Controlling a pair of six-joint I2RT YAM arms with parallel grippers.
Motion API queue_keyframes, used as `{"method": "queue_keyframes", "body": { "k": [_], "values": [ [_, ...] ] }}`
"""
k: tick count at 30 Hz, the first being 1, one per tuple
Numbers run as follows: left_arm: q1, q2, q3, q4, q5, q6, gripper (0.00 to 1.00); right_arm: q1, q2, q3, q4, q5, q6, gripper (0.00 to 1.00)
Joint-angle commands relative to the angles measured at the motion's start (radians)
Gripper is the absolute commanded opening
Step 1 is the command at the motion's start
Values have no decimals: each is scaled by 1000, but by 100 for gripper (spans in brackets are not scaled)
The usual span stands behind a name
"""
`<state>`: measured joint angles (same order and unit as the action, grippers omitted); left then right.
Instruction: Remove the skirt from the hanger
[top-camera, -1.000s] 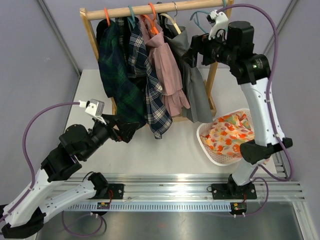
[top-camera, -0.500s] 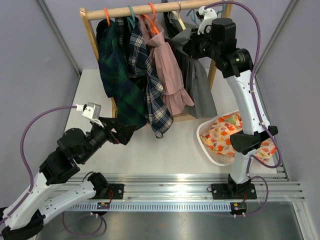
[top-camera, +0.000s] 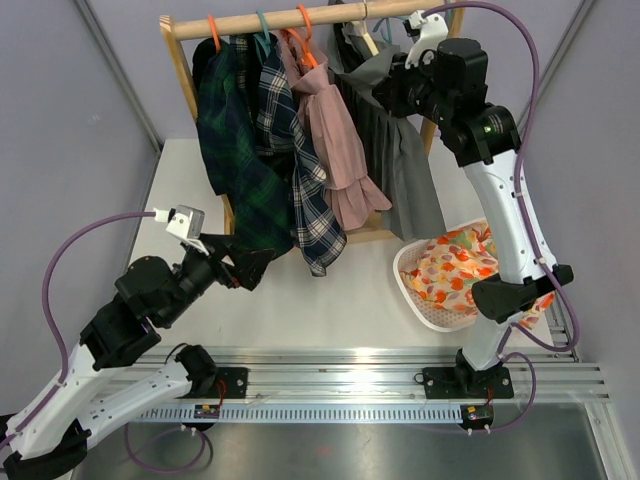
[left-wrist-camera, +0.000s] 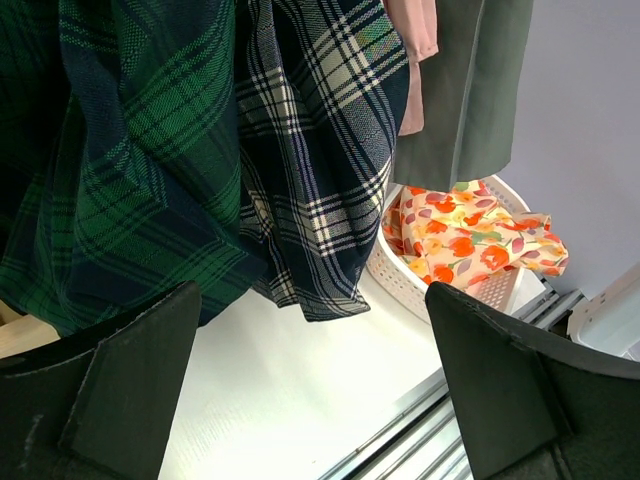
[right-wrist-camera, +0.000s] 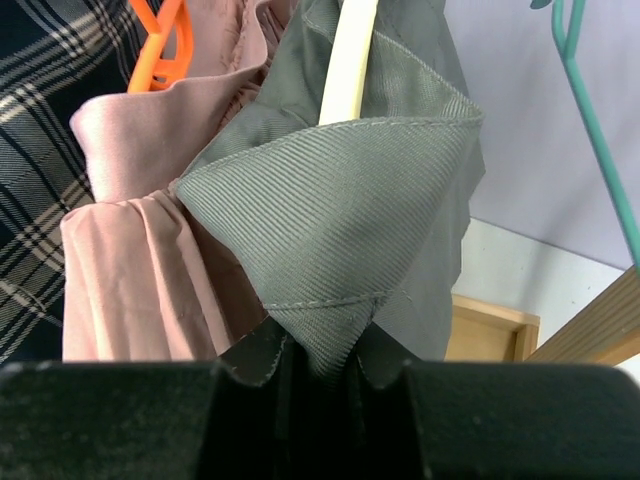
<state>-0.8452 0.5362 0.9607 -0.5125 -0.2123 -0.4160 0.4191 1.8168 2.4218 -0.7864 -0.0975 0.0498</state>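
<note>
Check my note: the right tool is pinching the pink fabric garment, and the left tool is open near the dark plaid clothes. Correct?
One error: the right tool is pinching a fold of the grey woven skirt, not the pink fabric garment beside it, as the right wrist view shows. The left tool is open near the dark plaid clothes.

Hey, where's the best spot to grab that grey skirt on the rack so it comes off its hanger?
I'd take the grey skirt by the folded waistband edge just under the cream hanger, coming from its open right side, away from the pink garment. The thick fold sticks out there, and the right gripper is shut on it.
</note>
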Motion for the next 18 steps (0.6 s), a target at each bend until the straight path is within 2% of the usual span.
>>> {"method": "queue_keyframes", "body": {
  "k": [1,11,18],
  "values": [
    [1,-12,-4,68,11,28,99,0,-126,-27,294,-2,-4,0],
    [1,-22,-5,71,19,60,99,0,-203,-144,282,-27,-13,0],
    [1,-48,-11,68,36,130,99,0,-315,-303,259,-56,-74,0]
  ]
}}
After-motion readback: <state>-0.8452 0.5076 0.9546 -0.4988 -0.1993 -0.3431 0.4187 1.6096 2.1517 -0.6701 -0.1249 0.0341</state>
